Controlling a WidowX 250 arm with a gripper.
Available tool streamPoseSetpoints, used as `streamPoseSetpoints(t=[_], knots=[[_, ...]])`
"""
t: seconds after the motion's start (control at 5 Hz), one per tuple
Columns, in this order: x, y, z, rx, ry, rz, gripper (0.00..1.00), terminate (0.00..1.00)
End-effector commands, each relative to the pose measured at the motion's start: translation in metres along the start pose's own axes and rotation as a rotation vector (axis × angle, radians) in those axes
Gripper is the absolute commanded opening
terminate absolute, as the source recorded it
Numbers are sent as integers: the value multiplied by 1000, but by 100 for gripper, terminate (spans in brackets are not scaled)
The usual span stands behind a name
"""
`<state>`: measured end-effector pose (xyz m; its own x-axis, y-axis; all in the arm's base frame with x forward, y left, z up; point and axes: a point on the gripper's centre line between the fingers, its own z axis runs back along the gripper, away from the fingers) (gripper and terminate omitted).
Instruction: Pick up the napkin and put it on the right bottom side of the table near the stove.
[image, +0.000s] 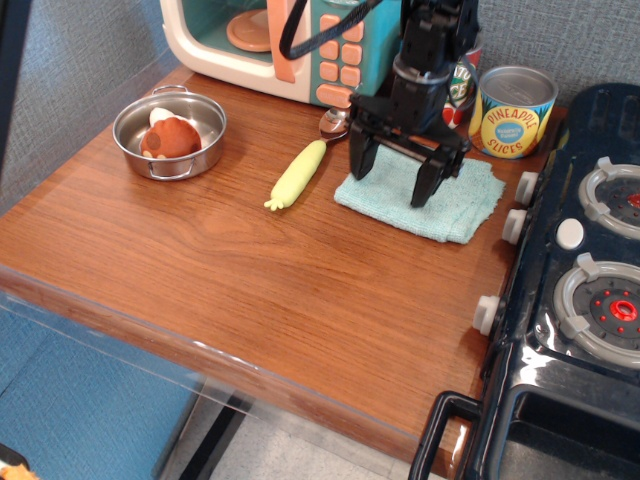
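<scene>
The napkin (455, 202), a folded light aqua terry cloth, lies flat on the wood table (250, 270) at the back right, close to the black stove (580, 300). My black gripper (390, 184) hangs right over the napkin's left half with its jaws spread wide. The fingertips are at or just above the cloth, and I cannot tell if they touch it. Nothing is held. The arm comes down from the top and hides part of the napkin's back edge.
A spoon with a yellow-green handle lies just left of the napkin. A pineapple can (512, 112) and a tomato can (461, 80) stand behind it. A teal-and-cream microwave (265, 40) is at the back. A steel pot (168, 135) sits at the left.
</scene>
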<state>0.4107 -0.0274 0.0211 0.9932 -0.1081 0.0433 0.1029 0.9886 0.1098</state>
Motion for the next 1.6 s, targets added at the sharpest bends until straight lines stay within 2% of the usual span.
streamPoseSetpoints(t=[0.0, 0.2, 0.4, 0.8, 1.2, 1.4], knots=[[-9, 4, -5, 0, 21, -20, 100, 0], [-13, 3, -2, -17, 18, -35, 100, 0], [-29, 3, 7, -32, 2, -64, 100, 0], [-77, 6, 14, -26, 19, -111, 100, 0], [-126, -10, 9, -3, 70, -184, 100, 0], [-142, -11, 5, 13, 86, -195, 100, 0]])
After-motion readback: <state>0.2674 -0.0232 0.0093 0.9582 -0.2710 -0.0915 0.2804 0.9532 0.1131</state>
